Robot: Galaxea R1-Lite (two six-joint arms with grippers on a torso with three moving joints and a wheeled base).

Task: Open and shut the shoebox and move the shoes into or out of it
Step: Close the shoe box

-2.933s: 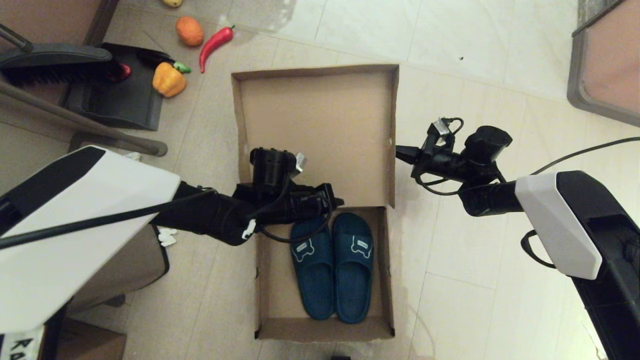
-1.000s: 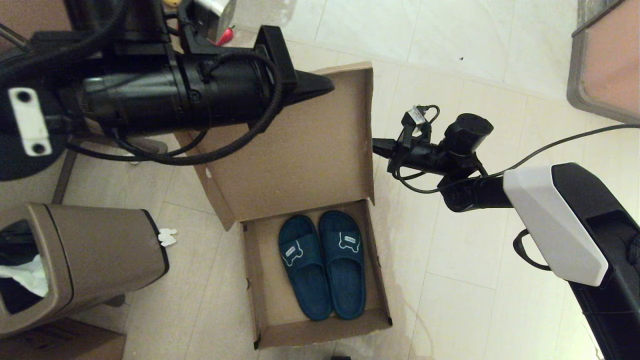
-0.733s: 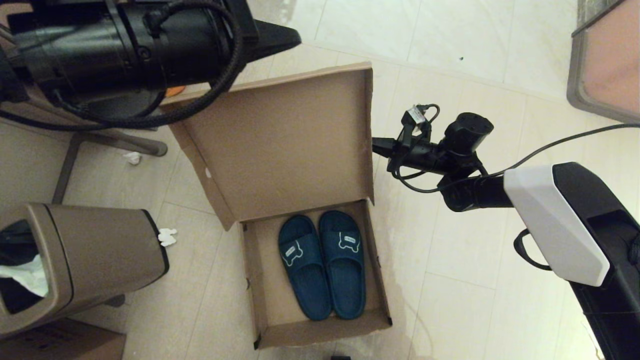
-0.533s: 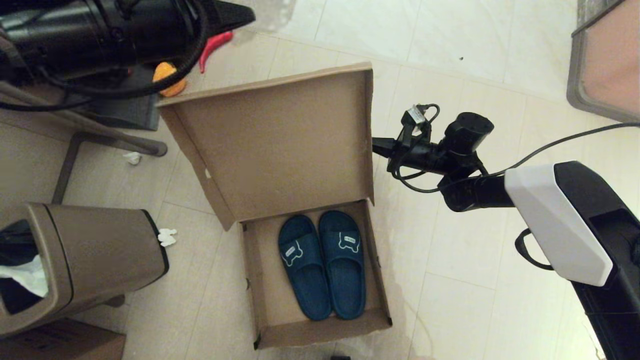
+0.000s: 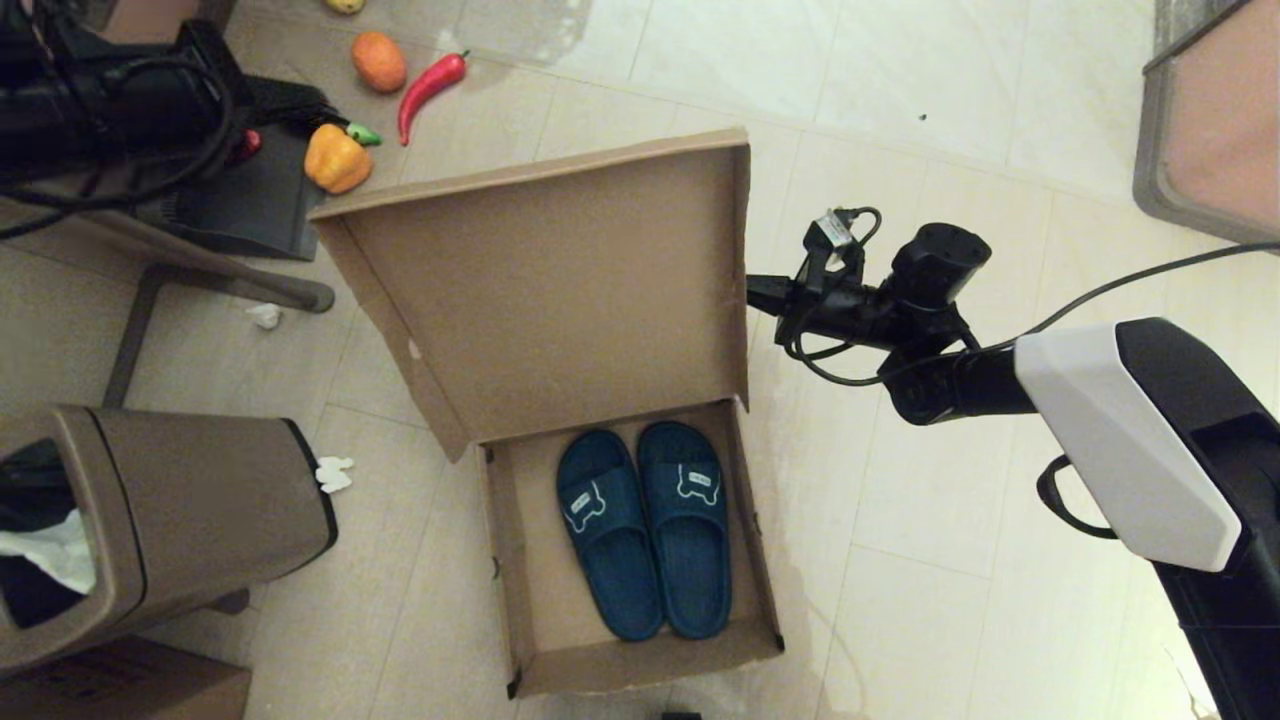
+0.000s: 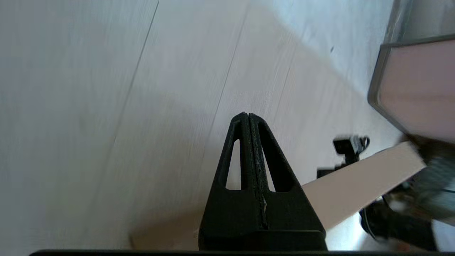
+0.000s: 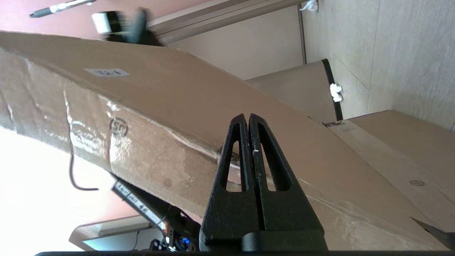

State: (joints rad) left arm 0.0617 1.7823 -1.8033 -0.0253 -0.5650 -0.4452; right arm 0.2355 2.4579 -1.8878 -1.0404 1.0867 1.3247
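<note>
Plain brown cardboard shoebox (image 5: 560, 330) on floor, hinged lid half-raised, dark teal-blue slide slippers (image 5: 643, 527) inside, long axes toward robot. R gripper (image 5: 752, 290) fingers together, touching lid's R edge, nearer. L gripper (image 6: 247, 117) pressed together, far upper-left, well apart.

Head view: warm indoor light, evenly bright, sharp. Glossy pale floor tiles (image 5: 900, 90) show soft glare; faint shadow beside open brown cardboard shoebox (image 5: 560, 300). Left wrist view: cooler cast, motion blur on background, black gripper fingers (image 6: 249, 160) sharp. Right wrist view: blown-out white patch at one edge, blurred dark object far off.
</note>
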